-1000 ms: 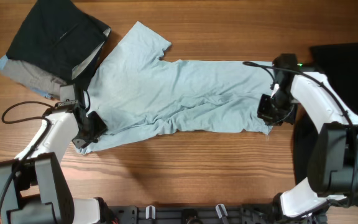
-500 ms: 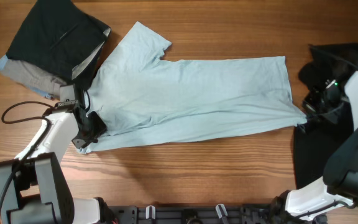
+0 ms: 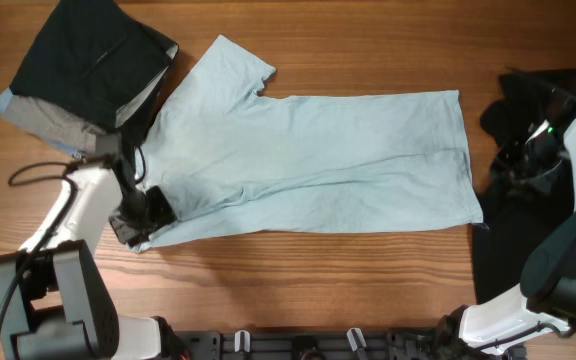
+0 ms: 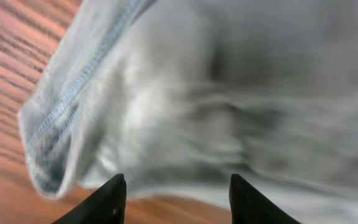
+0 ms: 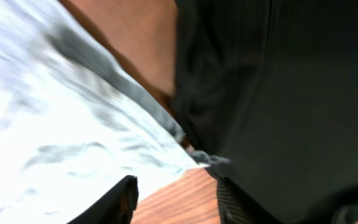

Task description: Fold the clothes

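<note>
A pale aqua T-shirt [image 3: 308, 165] of soft, lightly creased knit is lying spread lengthwise across the middle of the wood-grained surface [image 3: 368, 270], with one short sleeve pointing toward the far edge. Its stitched, doubled hem is being shown, blurred, in the left wrist view. The left pincer [image 3: 140, 212] is being held released over the shirt's near-left corner, fingers spread. The right pincer [image 5: 174, 196] is also being held released. The shirt's pointed hem corner is lying just ahead of it, beside a crumpled black garment [image 5: 278, 93] at the right edge. Half a second earlier that corner was being drawn taut rightward; now it is lying slack and squarer. A folded black garment [image 3: 88, 60] is being carried on a grey garment [image 3: 48, 120] at the far-left corner.
</note>
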Controlling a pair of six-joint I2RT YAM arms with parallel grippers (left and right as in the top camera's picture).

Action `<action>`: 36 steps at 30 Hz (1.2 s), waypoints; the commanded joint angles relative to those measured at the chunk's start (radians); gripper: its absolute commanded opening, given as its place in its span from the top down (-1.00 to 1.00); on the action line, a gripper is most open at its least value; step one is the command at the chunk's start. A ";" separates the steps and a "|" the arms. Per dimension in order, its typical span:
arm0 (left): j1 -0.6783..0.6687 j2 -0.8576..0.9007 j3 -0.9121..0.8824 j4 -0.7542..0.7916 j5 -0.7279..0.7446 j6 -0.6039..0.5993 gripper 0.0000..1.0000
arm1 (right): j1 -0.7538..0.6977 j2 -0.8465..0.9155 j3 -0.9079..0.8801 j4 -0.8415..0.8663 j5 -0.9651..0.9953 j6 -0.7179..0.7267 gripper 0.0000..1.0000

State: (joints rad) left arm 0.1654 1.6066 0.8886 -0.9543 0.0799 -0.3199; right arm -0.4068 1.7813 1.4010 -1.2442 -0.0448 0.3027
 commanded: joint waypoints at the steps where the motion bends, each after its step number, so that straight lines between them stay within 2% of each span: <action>1: 0.004 -0.037 0.173 -0.098 0.101 0.065 -0.09 | 0.000 0.008 0.121 0.003 -0.066 -0.021 -0.06; 5: -0.021 -0.072 0.322 -0.166 0.158 0.082 -0.13 | 0.005 0.008 0.188 0.057 -0.249 -0.145 -0.07; 8: -0.067 -0.091 0.419 -0.135 0.164 0.082 -0.22 | 0.018 0.008 0.205 0.122 -0.369 -0.195 -0.04; 9: -0.088 -0.092 0.444 -0.102 0.163 0.082 -0.23 | 0.024 0.008 0.205 0.152 -0.386 -0.194 -0.03; 11: -0.138 -0.092 0.460 0.037 0.161 0.107 -0.47 | 0.043 0.009 0.205 0.221 -0.406 -0.178 -0.02; 15: -0.211 -0.036 0.460 0.280 0.116 0.108 -0.73 | 0.102 0.011 0.205 0.311 -0.404 -0.145 0.02; 17: -0.229 0.027 0.460 0.380 0.114 0.103 -0.78 | 0.132 0.011 0.205 0.320 -0.396 -0.146 0.02; 24: -0.247 0.349 0.460 0.742 0.117 0.104 -0.81 | 0.192 0.011 0.205 0.294 -0.307 -0.111 -0.06; 29: -0.247 0.501 0.460 0.949 0.100 0.105 -0.83 | 0.194 0.011 0.200 0.301 -0.274 -0.090 -0.14; 36: -0.247 0.570 0.460 0.991 0.053 0.108 -0.82 | 0.194 0.016 0.134 0.389 -0.232 -0.090 -0.21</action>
State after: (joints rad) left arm -0.0788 2.1437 1.3437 0.0345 0.1638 -0.2287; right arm -0.2127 1.7813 1.5761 -0.8852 -0.3145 0.1974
